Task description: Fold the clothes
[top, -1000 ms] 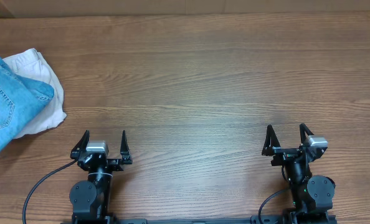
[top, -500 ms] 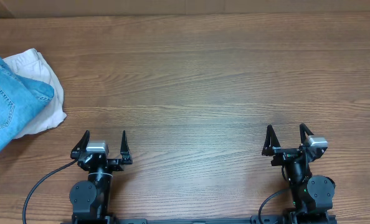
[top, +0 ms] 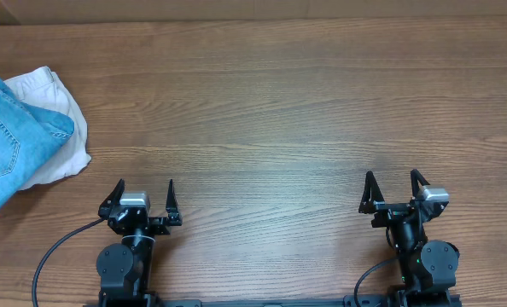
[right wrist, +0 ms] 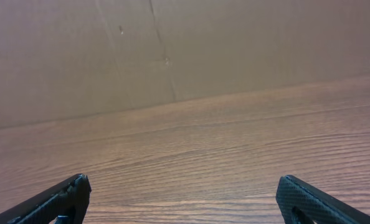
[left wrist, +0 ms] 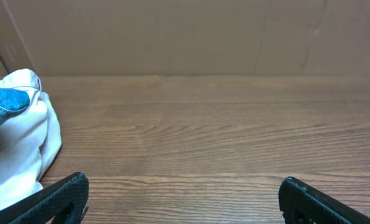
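The clothes, a light blue denim pair of jeans (top: 2,145), lie bunched at the far left edge of the wooden table, partly cut off by the frame. In the left wrist view a bit of the jeans (left wrist: 1,102) shows at the left. My left gripper (top: 144,183) rests near the front edge, well to the right of the jeans, open and holding nothing (left wrist: 184,180). My right gripper (top: 393,175) sits at the front right, also open with only bare wood between its fingers (right wrist: 184,179).
A white garment (top: 61,128) lies under and beside the jeans, also seen as the white garment (left wrist: 23,143) from the left wrist. A brown cardboard wall (left wrist: 172,37) lines the table's far edge. The wooden table (top: 262,102) spans the view.
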